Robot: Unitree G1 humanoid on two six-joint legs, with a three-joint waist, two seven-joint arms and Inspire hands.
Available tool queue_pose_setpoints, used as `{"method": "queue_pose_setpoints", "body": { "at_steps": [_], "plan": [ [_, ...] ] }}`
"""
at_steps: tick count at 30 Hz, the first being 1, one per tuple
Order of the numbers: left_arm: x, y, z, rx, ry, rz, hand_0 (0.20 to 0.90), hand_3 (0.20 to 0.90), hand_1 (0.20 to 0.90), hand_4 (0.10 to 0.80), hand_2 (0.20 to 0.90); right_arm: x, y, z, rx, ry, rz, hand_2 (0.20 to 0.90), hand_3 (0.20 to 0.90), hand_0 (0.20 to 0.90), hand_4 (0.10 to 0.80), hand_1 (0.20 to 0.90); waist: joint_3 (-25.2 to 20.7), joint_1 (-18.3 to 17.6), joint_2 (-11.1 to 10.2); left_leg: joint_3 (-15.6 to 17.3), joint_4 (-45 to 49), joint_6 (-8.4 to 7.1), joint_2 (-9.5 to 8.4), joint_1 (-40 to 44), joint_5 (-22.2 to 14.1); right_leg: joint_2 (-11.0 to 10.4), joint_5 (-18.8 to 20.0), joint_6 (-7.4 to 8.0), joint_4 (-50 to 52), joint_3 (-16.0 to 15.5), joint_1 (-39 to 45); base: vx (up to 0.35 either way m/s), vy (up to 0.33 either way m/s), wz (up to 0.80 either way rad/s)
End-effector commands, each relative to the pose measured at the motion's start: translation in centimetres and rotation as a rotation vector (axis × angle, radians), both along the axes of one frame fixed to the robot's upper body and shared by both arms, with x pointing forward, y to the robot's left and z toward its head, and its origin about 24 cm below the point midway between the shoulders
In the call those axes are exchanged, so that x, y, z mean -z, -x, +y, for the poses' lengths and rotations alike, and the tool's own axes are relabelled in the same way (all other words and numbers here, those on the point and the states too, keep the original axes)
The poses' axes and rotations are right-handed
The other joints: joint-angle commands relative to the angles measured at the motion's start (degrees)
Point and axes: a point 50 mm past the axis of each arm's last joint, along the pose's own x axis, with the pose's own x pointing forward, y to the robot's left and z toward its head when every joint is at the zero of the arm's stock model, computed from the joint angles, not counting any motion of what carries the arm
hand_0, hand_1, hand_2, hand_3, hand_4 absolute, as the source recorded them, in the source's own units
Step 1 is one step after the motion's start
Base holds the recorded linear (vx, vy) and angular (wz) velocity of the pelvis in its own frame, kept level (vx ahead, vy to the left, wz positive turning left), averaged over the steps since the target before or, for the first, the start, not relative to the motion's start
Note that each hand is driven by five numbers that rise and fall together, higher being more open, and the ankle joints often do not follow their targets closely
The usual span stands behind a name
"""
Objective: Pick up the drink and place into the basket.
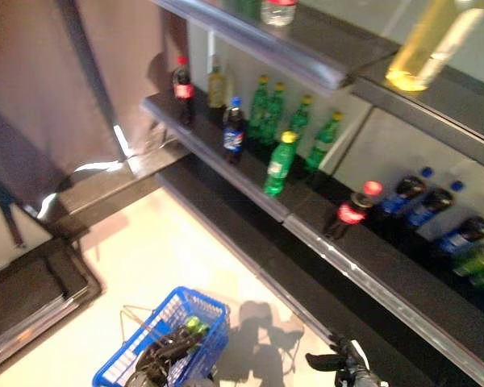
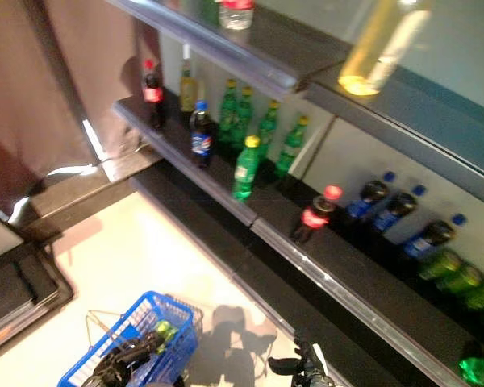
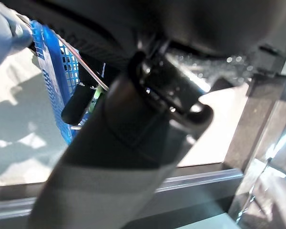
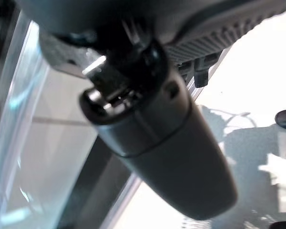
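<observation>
A blue mesh basket (image 1: 206,310) hangs low over the pale floor, with a green bottle (image 1: 195,325) lying inside it. My left hand (image 1: 157,356) sits over the basket, its fingers curled at the wire handle (image 3: 88,74). My right hand (image 1: 344,364) is at the bottom edge in front of the lower shelf, fingers relaxed and holding nothing. Drinks stand on the middle shelf (image 1: 206,153): a red-capped cola (image 1: 183,87), a dark bottle with a blue label (image 1: 234,129) and a green bottle with a yellow cap (image 1: 279,165). Another cola (image 1: 352,211) stands further right.
More green bottles (image 1: 262,105) stand at the back of the shelf, and blue-capped dark bottles (image 1: 419,205) stand at its right. An upper shelf (image 1: 306,48) juts out overhead with a yellow bottle (image 1: 431,40). A dark platform (image 1: 32,294) lies at the left.
</observation>
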Motion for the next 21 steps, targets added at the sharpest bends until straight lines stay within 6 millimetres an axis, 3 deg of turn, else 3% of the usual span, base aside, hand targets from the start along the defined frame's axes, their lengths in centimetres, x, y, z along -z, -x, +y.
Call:
{"method": "queue_pose_setpoints", "body": {
  "at_steps": [1, 5, 8, 12, 21],
  "plan": [
    [-3.4, -6.6, 0.8, 0.026, -0.051, -0.322, 0.3, 0.2, 0.3, 0.1, 0.3, -0.9, -0.4, -2.9, 0.047, 0.078, -0.043, 0.9, 0.9, 0.9, 0.8, 0.9, -0.89, -0.36, 3.43, -6.28, 4.23, 1.39, -0.5, -6.04, 1.0, 1.3, 0.12, -2.41, 3.67, 2.15, 1.15, -0.073, -0.145, -0.25],
    [-3.0, -5.3, 0.5, -0.027, -0.032, -0.335, 0.3, 0.2, 0.3, 0.1, 0.3, -1.6, -1.4, -3.7, -0.011, 0.11, -0.077, 0.9, 0.9, 0.9, 0.8, 0.9, -0.39, -0.06, 4.23, -14.83, 4.83, 0.36, -1.07, -5.83, 1.03, 1.73, 0.69, -3.32, 3.7, 6.24, -1.09, -0.135, -0.032, -0.5],
    [-2.9, -5.6, 0.1, -0.046, -0.037, -0.324, 0.3, 0.2, 0.3, 0.1, 0.3, -1.5, -0.8, -4.7, 0.041, 0.127, -0.052, 0.9, 0.9, 0.9, 0.8, 0.9, 0.17, -0.63, 4.65, -14.89, 6.29, -0.14, -1.19, -6.51, 0.77, 1.69, 1.55, -3.23, 3.11, 7.68, -1.58, -0.112, 0.001, -0.86],
    [-3.2, -6.7, 0.0, 0.019, -0.04, -0.327, 0.3, 0.2, 0.3, 0.1, 0.3, -1.1, 0.5, -5.2, 0.115, 0.115, -0.014, 0.9, 0.9, 0.9, 0.8, 0.9, 0.14, -1.23, 5.43, -13.55, 1.97, -0.09, -0.33, -4.38, 2.31, 1.35, 2.09, -2.57, 2.98, 5.48, -1.46, -0.064, 0.011, -0.04],
    [-2.7, -5.2, 1.0, 0.037, -0.072, -0.27, 0.3, 0.2, 0.3, 0.1, 0.3, -0.4, 2.3, -4.7, 0.14, 0.119, 0.028, 0.9, 0.9, 0.9, 0.8, 0.9, -1.68, -2.44, 6.46, -11.81, -4.94, 0.16, 0.25, -0.25, 4.19, 1.37, 1.71, -2.17, 3.64, 3.15, -1.59, -0.007, -0.001, 0.05]
  ]
}}
